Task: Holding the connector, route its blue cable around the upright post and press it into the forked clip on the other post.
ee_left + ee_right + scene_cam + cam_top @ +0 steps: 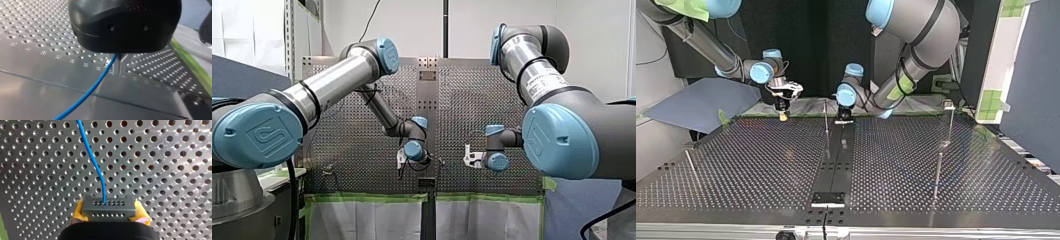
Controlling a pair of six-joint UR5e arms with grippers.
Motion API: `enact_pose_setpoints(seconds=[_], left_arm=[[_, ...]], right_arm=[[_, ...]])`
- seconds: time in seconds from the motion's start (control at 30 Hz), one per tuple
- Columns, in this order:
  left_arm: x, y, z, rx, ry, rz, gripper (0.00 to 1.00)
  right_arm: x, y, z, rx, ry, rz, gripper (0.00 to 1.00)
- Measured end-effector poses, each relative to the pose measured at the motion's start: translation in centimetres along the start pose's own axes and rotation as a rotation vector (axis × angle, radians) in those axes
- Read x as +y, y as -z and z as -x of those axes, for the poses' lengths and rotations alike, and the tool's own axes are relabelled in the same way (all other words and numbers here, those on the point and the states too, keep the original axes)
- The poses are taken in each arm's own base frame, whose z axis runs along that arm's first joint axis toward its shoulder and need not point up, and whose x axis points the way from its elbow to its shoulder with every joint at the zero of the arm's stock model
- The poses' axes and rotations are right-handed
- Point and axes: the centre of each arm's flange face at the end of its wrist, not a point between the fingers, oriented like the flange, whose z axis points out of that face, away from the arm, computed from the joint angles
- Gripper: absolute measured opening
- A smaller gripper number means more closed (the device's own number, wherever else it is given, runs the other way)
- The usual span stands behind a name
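Right up against the right wrist lens, the connector [109, 207] is clamped in my right pincer [109, 214], its yellow pads [78, 212] squeezing the grey block from both sides, pinholes facing out. Out of one of those holes climbs the blue cable [93, 157], curving away over the perforated worktop [162, 165], all shiny metal and rows of holes.

Over to the left wrist view: my left pincer [120, 66] hangs just above the plate. Its metal fingers [123, 65] are drawn together to a thin seam, and the blue cable comes out from between them and sweeps down across a smooth solid strip [50, 95].

From across the worktop, the two pincers sit near each other at the far edge, with a thin post [826, 116] standing between them. At that view's right rises a tall post [950, 125] with a small head on top; forked or not, I cannot tell. A shorter post [937, 175] stands nearer the camera.

In the front view, green tape [367, 197] runs along the worktop's edge above white sheeting [362, 220], and a white wall [592, 45] backs the room.
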Motion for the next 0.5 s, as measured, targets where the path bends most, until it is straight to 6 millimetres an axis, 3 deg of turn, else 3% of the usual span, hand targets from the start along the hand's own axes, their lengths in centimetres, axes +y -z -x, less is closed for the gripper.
enact_pose_setpoints(seconds=[0.2, 0.5], left_arm=[[-0.3, -1.2, 2.0, -0.017, 0.022, -0.013, 0.00], [-0.1, -1.7, 2.7, -0.025, 0.029, -0.017, 0.00]], right_arm=[[0.2, -0.2, -0.2, 0.005, -0.001, 0.001, 0.00], [0.8, -0.9, -0.8, 0.020, -0.006, 0.005, 0.00]])
